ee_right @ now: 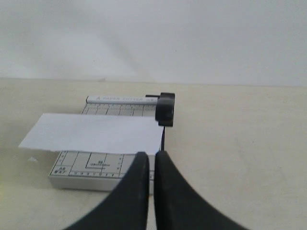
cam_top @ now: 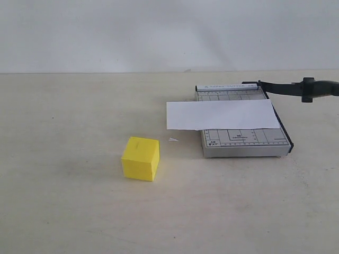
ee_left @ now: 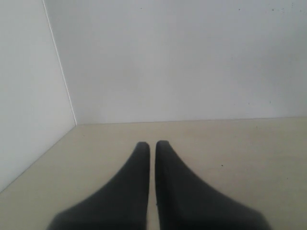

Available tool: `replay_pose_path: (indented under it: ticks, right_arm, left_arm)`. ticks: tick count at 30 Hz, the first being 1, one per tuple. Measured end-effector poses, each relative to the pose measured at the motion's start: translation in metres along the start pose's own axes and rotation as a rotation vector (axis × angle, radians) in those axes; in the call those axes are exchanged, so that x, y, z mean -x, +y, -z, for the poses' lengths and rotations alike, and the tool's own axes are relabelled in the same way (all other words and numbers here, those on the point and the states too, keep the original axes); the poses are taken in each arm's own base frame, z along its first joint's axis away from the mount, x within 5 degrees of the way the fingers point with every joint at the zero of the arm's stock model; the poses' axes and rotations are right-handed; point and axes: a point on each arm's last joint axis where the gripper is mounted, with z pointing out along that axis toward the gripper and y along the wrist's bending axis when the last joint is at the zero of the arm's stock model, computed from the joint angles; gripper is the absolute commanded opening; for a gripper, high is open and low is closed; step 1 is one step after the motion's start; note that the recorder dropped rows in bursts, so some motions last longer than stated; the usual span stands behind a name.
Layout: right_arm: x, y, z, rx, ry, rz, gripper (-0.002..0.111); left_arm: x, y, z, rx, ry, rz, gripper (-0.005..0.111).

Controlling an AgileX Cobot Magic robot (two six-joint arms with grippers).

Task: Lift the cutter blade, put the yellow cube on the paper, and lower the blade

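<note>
The yellow cube [cam_top: 140,159] rests on the table, left of the grey trimmer board [cam_top: 243,140]. The white paper [cam_top: 222,114] lies across the board and overhangs its left side. The cutter blade [cam_top: 280,89] stands lifted off the board, its black handle pointing right. In the right wrist view the handle [ee_right: 165,109] shows end-on above the paper [ee_right: 91,132] and board [ee_right: 91,165]. My right gripper [ee_right: 151,154] is shut and empty, short of the board's near edge. My left gripper [ee_left: 152,143] is shut and empty over bare table. Neither gripper shows in the exterior view.
A tiny white scrap [cam_top: 172,139] lies between the cube and the board. A white wall [cam_top: 159,32] runs along the back of the beige table [cam_top: 63,211]. The left wrist view shows a wall corner [ee_left: 62,81] at the table's end.
</note>
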Motion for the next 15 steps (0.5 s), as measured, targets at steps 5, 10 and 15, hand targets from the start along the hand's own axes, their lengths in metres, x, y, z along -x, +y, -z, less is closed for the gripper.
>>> replay_pose_path:
  ticks: [5, 10, 15]
  right_arm:
    - [-0.008, 0.003, 0.014, 0.023, 0.061, 0.005, 0.000]
    - [-0.010, 0.003, 0.014, 0.026, 0.075, 0.005, 0.000]
    - [-0.010, 0.003, 0.014, 0.026, 0.077, 0.006, 0.000]
  left_arm:
    - [0.000, 0.000, 0.000, 0.000, 0.000, 0.000, 0.004]
    - [0.000, 0.000, 0.000, -0.003, -0.004, 0.067, 0.004]
    - [0.012, 0.001, 0.001, -0.017, -0.130, 0.496, 0.004]
